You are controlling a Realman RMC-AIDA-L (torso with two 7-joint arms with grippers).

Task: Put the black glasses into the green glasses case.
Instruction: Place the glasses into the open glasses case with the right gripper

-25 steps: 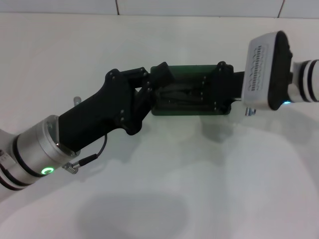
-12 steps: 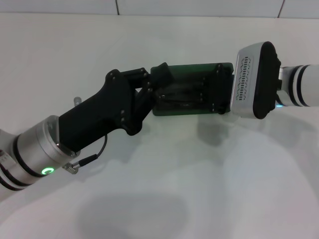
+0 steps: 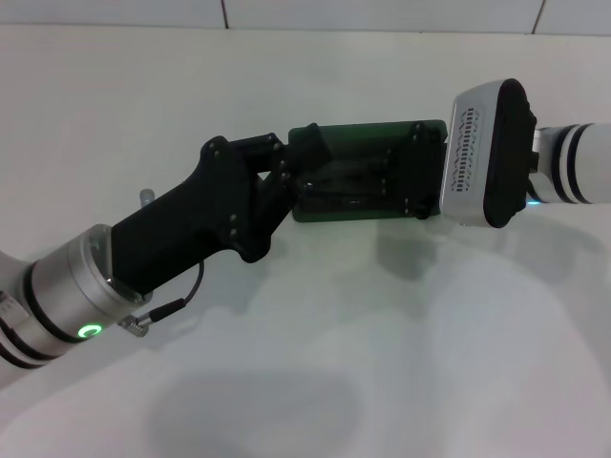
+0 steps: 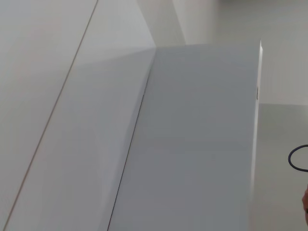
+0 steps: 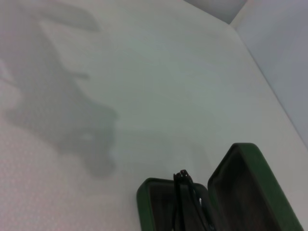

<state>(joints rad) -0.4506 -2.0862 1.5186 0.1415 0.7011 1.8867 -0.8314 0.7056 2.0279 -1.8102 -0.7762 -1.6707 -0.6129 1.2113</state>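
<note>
Since half a second ago almost nothing shifts; only the right gripper edges slightly at the right end of the green glasses case [image 3: 368, 143]. That case lies open on the white table [image 3: 401, 343], with the black glasses [image 5: 185, 195] inside. The right gripper [image 3: 418, 172] is at the case's right end. The left claw is nearly closed; whether the right claw is wide or narrow, I cannot tell.

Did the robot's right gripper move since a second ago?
Yes. The right gripper slid toward the robot's left, farther over the green glasses case, which stayed put.
</note>
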